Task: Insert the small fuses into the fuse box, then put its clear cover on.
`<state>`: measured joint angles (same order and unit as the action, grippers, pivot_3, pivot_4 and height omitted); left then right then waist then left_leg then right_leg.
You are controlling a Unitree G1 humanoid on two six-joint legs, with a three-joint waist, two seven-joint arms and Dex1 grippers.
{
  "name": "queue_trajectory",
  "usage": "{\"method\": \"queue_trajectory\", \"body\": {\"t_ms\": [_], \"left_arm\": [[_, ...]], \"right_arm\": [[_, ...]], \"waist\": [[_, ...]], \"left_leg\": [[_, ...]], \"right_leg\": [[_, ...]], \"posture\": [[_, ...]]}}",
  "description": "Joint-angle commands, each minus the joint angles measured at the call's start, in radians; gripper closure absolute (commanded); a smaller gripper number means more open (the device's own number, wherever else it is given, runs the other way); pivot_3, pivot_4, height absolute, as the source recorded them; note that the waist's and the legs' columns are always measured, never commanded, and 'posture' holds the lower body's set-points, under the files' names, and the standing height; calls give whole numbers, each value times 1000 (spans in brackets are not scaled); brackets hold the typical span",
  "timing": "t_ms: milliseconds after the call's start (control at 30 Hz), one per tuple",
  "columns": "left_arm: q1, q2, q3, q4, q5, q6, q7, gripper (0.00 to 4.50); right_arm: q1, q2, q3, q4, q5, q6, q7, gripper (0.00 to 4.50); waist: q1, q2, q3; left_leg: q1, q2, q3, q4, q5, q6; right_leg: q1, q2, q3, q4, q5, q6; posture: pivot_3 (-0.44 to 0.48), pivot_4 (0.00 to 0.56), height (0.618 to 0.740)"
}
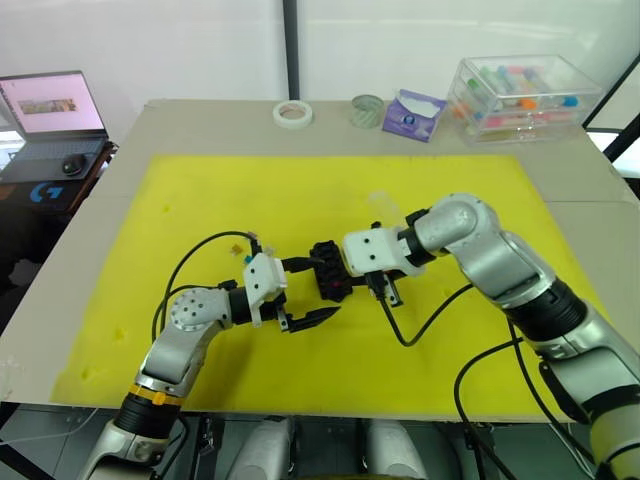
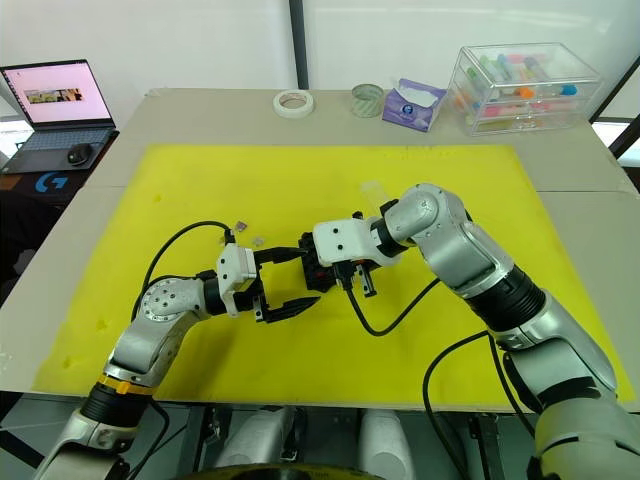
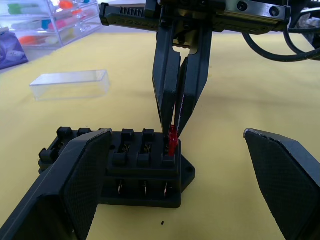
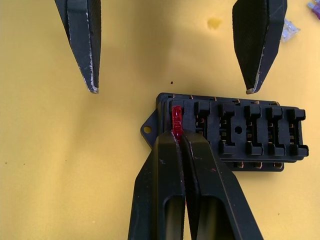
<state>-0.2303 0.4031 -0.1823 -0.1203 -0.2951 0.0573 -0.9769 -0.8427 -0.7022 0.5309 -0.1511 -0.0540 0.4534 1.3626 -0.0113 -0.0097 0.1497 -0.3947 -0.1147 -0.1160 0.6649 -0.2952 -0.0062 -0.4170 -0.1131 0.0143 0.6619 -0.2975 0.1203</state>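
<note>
The fuse box (image 1: pixel 327 272) sits on the yellow mat (image 1: pixel 200 190) at the centre of the head view, between the two grippers. The right gripper (image 3: pixel 175 131) comes in from the right of the frame, its two fingers pinched together on a red fuse (image 4: pixel 176 118) that stands in the end slot of the box, at the corner nearest the mounting ear. The other slots in that row look unfilled.

The left gripper (image 1: pixel 310 293) reaches in from the lower left with its fingers spread wide, one out past the mounting-ear end of the box, the other by its long side, neither one touching it as far as I can see.

The clear cover (image 3: pixel 69 84) lies flat on the mat beyond the box, above and right of it in the head view, well apart from both grippers. A few loose fuses (image 2: pixel 240 229) lie on the mat left of the box, near the left arm's cable; one looks purple.

Along the top edge of the table stand a tape roll (image 1: pixel 293 113), a purple packet (image 1: pixel 414 113) and a clear box of tubes (image 1: pixel 520 92). A laptop (image 1: pixel 50 115) is at the upper left.
</note>
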Motion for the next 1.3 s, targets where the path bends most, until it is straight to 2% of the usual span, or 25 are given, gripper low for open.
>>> {"method": "queue_trajectory", "body": {"t_ms": [33, 733, 1300], "left_arm": [[1, -3, 4, -21, -14, -3, 5, 72], [4, -22, -7, -10, -1, -4, 10, 72], [3, -21, -4, -5, -5, -5, 10, 72]], "right_arm": [[-22, 4, 9, 5, -20, 4, 11, 4500], [-98, 53, 78, 126, -71, -73, 109, 4500], [-107, 58, 33, 117, -65, -55, 100, 4500]], "waist": [[0, 0, 0], [-1, 0, 0], [-1, 0, 0]], "left_leg": [[0, 0, 0, 0, 0, 0], [0, 0, 0, 0, 0, 0], [1, 0, 0, 0, 0, 0]], "right_leg": [[0, 0, 0, 0, 0, 0], [0, 0, 0, 0, 0, 0], [1, 0, 0, 1, 0, 0]], "posture": [[0, 150, 740], [0, 150, 740], [0, 150, 740]]}}
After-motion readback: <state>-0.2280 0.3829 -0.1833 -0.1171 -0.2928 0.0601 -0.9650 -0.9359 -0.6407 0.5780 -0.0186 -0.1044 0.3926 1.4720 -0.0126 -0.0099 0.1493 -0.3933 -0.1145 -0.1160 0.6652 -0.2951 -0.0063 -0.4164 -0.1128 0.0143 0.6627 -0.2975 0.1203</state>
